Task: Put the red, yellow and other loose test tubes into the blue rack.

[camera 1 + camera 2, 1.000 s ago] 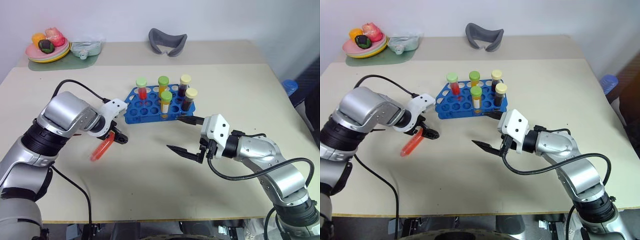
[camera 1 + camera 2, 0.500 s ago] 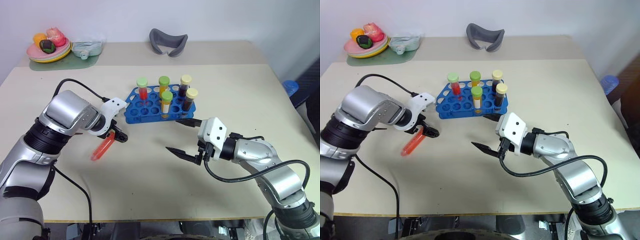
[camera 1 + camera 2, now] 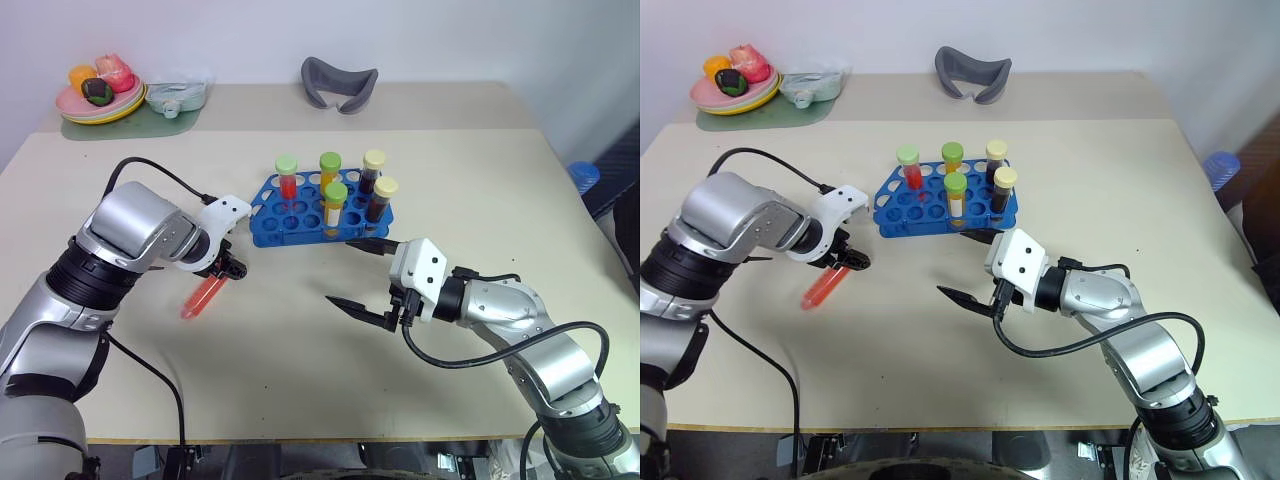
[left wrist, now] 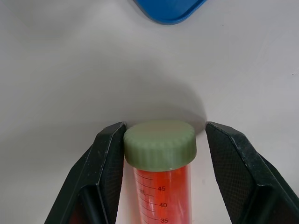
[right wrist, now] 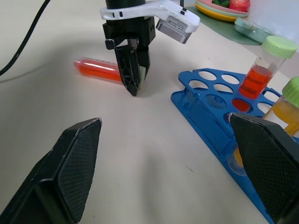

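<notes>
A red test tube (image 3: 203, 297) with a green cap (image 4: 160, 143) lies on the table in front of the blue rack's left end. My left gripper (image 3: 228, 270) points down at the cap end and is closing on the tube; the left wrist view shows its fingers (image 5: 133, 70) on both sides of the cap. The blue rack (image 3: 290, 215) holds several upright tubes with green and yellow caps, filled red (image 3: 286, 175), orange and dark. My right gripper (image 3: 340, 271) hovers open in front of the rack, holding nothing.
At the table's far left are a plate of toy fruit (image 3: 100, 95) on a green mat and a clear container (image 3: 176, 95). A grey curved object (image 3: 338, 80) lies at the far edge. A blue item (image 3: 583, 175) sits beyond the right edge.
My left gripper's fingers have closed in on the red tube's cap; they stood wide apart before. The tube still lies on the table. My right gripper stays open.
</notes>
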{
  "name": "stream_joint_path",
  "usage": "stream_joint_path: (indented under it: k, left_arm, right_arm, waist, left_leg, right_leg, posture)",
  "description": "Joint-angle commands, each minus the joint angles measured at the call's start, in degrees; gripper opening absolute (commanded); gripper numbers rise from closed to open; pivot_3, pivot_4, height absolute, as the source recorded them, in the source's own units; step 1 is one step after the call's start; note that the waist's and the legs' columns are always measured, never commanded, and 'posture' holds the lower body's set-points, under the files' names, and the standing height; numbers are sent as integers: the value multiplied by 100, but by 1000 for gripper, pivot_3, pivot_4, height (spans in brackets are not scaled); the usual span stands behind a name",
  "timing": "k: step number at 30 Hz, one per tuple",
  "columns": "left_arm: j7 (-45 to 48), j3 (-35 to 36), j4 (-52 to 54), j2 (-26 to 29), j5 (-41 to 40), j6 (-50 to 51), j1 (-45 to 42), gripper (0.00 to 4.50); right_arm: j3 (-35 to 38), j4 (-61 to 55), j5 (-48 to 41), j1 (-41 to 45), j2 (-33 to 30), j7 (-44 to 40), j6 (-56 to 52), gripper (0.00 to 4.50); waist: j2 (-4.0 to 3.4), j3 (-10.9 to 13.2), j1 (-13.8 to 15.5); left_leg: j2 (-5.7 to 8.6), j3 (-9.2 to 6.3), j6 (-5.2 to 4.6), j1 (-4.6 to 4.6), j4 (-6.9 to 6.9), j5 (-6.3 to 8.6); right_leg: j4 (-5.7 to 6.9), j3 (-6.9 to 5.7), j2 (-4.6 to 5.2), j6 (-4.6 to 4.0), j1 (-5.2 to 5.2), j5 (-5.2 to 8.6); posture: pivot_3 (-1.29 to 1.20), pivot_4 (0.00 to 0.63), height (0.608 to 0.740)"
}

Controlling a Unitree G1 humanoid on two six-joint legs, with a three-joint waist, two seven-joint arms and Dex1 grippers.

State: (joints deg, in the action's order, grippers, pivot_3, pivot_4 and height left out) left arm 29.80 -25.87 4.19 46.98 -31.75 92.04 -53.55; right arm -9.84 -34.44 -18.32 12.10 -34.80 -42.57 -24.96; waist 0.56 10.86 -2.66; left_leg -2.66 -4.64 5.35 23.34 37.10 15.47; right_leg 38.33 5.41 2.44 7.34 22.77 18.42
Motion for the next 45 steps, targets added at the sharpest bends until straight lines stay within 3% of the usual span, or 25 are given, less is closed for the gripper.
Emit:
stream_joint_path:
  k: [1, 9, 15, 20, 24, 30, 38, 45]
  left_arm:
    - [-46, 125, 54, 11, 23, 46, -6, 1246]
    - [-194, 329, 82, -43, 147, 45, -35, 1246]
    - [-382, 1991, 790, -92, 219, -700, 206, 1246]
    - [-241, 3247, 1652, -53, 421, -2725, 1106, 1246]
    - [-388, 3890, 2184, -1006, 317, -4272, 1766, 1246]
    - [-394, 3550, 2513, -2168, 764, -6331, 2769, 1246]
    - [-390, 3075, 1721, -2918, 1521, -8575, 3270, 1246]
    - [-315, 2794, 720, -3363, 1824, -9649, 3171, 1246]
  right_arm:
    - [-1, -93, 13, 30, 42, -6, 110, 4500]
    - [-22, -121, 11, 25, 31, -1, 86, 4500]
    - [71, -143, -13, -25, -8, 21, 56, 4500]
    - [269, -22, -100, -95, 13, 90, 3, 4500]
    - [513, 276, -198, -226, 60, 133, -13, 4500]
    - [849, 712, -193, -470, -53, 50, 117, 4500]
    - [1151, 712, -229, -771, -49, 71, 73, 4500]
    - [1217, 428, -357, -843, -26, 201, -152, 4500]
  waist:
    - [0, 0, 8]
    - [0, 0, 10]
    - [1, 0, 4]
    - [1, -1, 7]
    - [7, -5, 52]
    - [11, -9, 46]
    - [9, -12, 29]
    - [8, -12, 17]
  left_leg:
    - [0, 0, 0, 0, 0, 0]
    - [1, 0, 0, 0, 1, 0]
    - [0, 0, 26, 1, 0, -14]
    - [0, 4, 30, 1, 0, -17]
    - [1, 6, 30, 1, 3, -17]
    - [3, 10, 29, 2, 4, -16]
    - [4, 11, 3, -10, 6, -2]
    - [4, 10, 2, -11, 6, -1]
  right_leg:
    - [0, 0, 0, 0, 0, 0]
    - [0, 0, 1, 0, -1, 0]
    - [0, 0, 0, 0, 2, 0]
    - [-1, 0, 5, 0, 2, 0]
    - [-1, -2, 11, 0, -3, 0]
    - [-13, -4, 16, 2, -10, -1]
    - [-4, 1, 14, 1, -18, -2]
    - [-7, 0, 12, 2, -19, -2]
  posture:
    - [0, 150, 740]
    - [0, 150, 740]
    - [0, 150, 740]
    - [0, 150, 740]
    - [0, 150, 740]
    - [0, 150, 740]
    - [0, 150, 740]
    - [0, 150, 740]
